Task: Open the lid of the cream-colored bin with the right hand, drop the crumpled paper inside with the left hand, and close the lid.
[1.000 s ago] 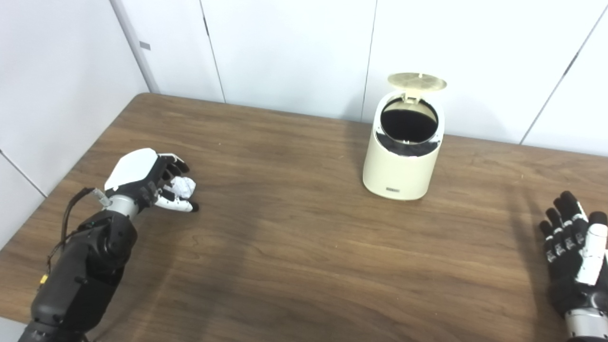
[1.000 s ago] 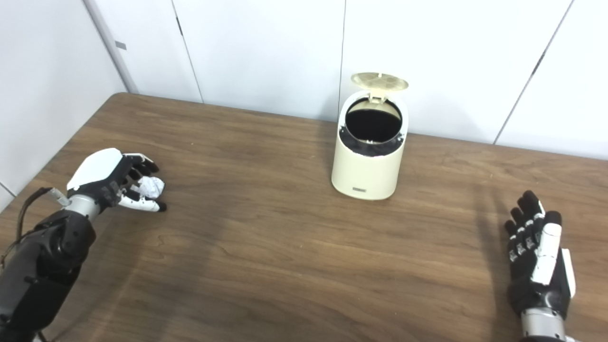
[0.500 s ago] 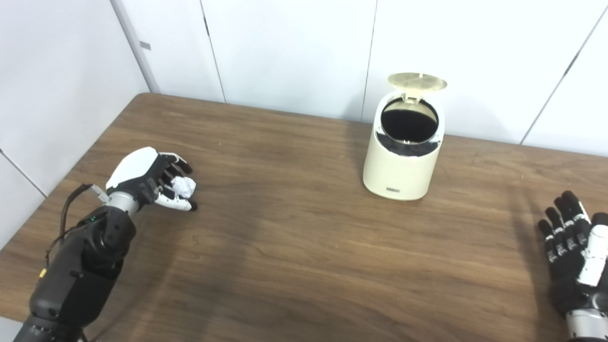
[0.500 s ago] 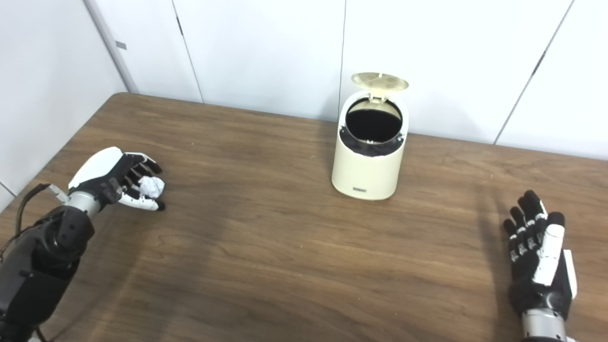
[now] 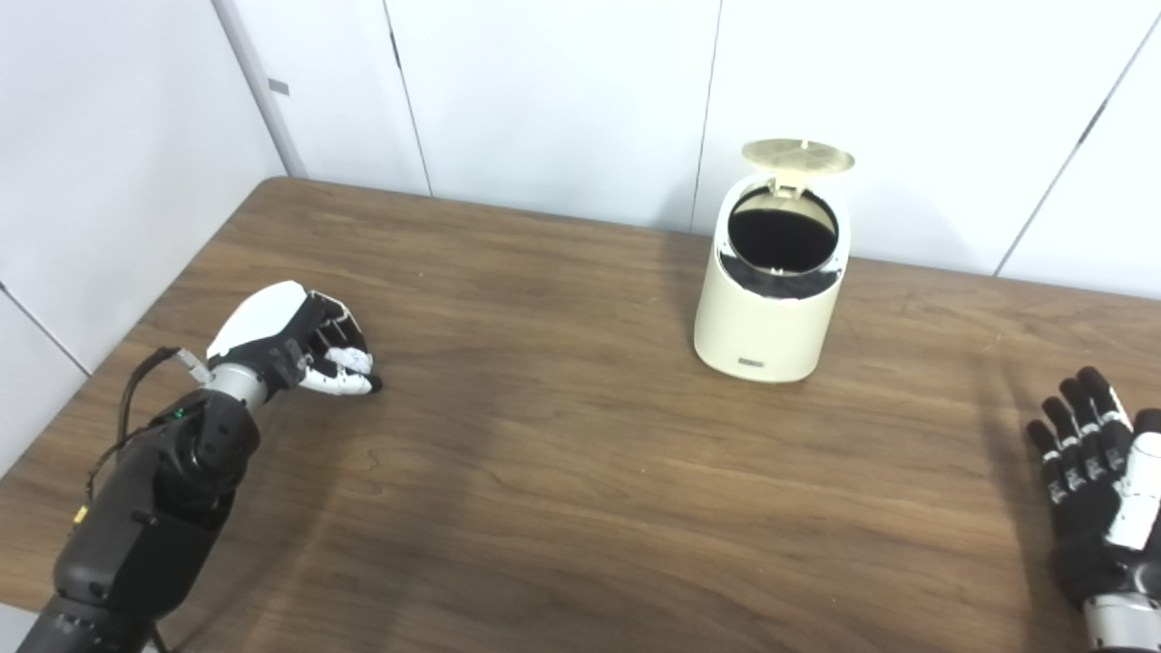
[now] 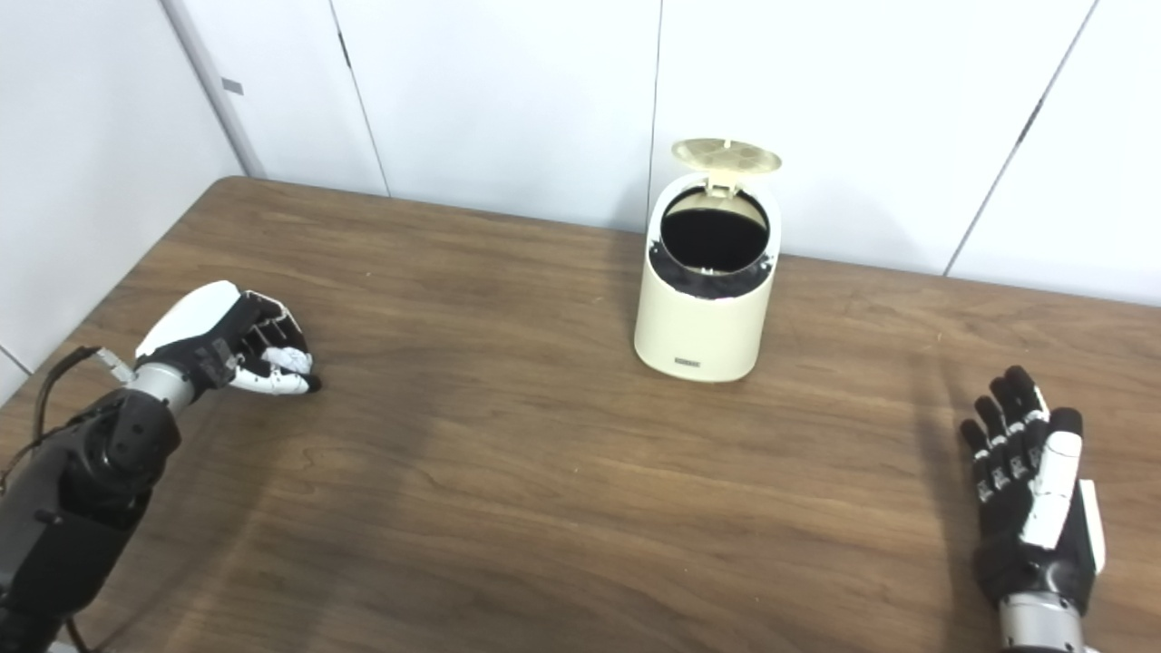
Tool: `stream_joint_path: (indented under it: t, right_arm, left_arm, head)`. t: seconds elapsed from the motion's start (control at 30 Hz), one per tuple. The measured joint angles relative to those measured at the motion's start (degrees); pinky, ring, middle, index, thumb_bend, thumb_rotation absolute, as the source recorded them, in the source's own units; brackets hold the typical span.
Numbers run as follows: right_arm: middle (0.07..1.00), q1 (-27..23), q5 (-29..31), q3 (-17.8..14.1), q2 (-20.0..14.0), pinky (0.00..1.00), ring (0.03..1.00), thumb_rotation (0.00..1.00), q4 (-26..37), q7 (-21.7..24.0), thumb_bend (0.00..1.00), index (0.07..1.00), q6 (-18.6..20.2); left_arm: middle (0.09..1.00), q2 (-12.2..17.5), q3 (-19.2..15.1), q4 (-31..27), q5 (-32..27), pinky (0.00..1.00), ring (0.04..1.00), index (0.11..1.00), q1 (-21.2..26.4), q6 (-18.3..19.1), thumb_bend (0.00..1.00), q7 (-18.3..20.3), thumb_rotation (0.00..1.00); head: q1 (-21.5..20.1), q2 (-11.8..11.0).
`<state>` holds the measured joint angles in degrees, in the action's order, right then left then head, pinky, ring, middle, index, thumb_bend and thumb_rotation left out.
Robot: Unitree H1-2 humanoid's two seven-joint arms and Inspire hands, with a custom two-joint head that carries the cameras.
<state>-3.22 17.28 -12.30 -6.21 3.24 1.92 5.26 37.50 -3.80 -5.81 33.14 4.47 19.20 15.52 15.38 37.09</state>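
Observation:
The cream-colored bin [image 5: 771,304] stands at the back of the wooden table, right of centre. Its round lid [image 5: 798,155] is tipped up on the rear hinge, and the dark opening faces me. At the table's left side my left hand [image 5: 295,340] has its fingers curled around the crumpled white paper [image 5: 352,358], of which only a sliver shows between fingers and thumb. My right hand [image 6: 1029,481] is held up over the near right corner, fingers spread, palm empty, far from the bin.
White wall panels rise behind the table and along its left edge. The bin stands close to the back edge of the table [image 5: 580,472]. A wide stretch of bare wood lies between my two hands.
The left hand's fingers have curled in around the crumpled paper, which now shows much less. The right hand has stayed where it was. Bin and lid are unchanged.

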Motion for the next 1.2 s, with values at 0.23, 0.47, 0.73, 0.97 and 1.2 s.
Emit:
stream_joint_path:
  t: [0.23,0.47,0.73,0.97,1.2]
  right_arm:
    - [0.949,0.0,0.5,-0.1,0.0,0.95,0.960,1.00,0.0,0.1,0.42,0.931,0.1]
    - [0.956,0.0,-0.2,0.3,-0.2,0.95,0.965,1.00,-1.6,0.8,0.43,0.926,-2.2]
    - [0.951,-0.1,-0.2,0.3,-0.2,0.94,0.961,1.00,-1.7,0.8,0.44,0.923,-2.2]
    - [0.962,-0.2,-1.0,0.7,-0.3,0.95,0.970,1.00,-2.6,1.1,0.44,0.937,-3.1]
    - [0.975,-0.6,-1.9,1.1,-0.3,0.93,0.974,1.00,-3.2,1.2,0.47,0.948,-3.8]
  left_arm:
    - [0.525,0.0,0.4,0.0,0.4,0.51,0.464,0.463,0.1,0.4,0.50,0.0,0.00]
    - [0.511,-0.1,0.6,-0.8,0.3,0.50,0.459,0.470,-0.1,0.1,0.50,-0.1,0.00]
    - [0.516,-1.9,0.6,-6.2,0.1,0.51,0.457,0.464,-0.3,0.9,0.50,0.0,0.00]
    - [0.498,-3.4,0.5,-7.4,0.1,0.48,0.436,0.486,0.5,-0.3,0.50,-1.4,0.00]
    - [0.497,-4.7,3.0,-13.0,2.7,0.46,0.419,0.497,4.0,4.6,0.50,1.2,0.00]
  head:
    - [-1.1,-0.1]
    - [-2.4,0.0]
    - [-2.9,0.3]
    - [-3.9,0.1]
    - [-6.4,-0.6]
